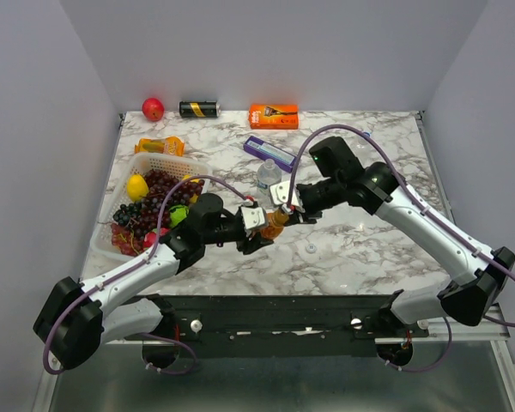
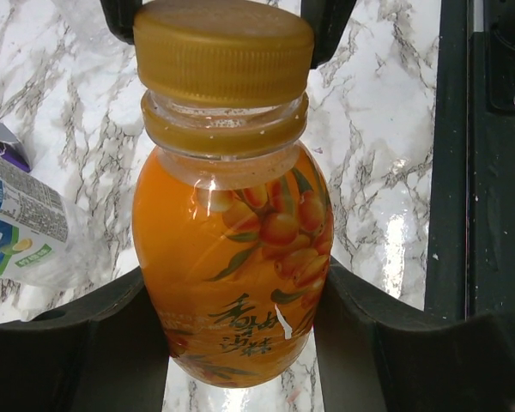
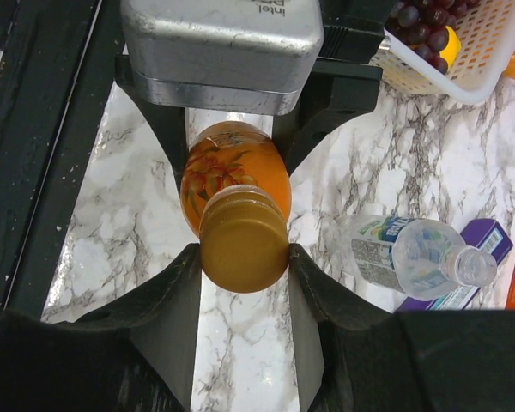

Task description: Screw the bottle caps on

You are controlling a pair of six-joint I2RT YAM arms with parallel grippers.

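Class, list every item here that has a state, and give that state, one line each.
orange bottle: gripped, tilted
orange cap: on the bottle's neck, tightness unclear
left gripper: shut on orange bottle
right gripper: shut on orange cap
clear bottle: standing upright
can: lying on its side
basket: holding grapes
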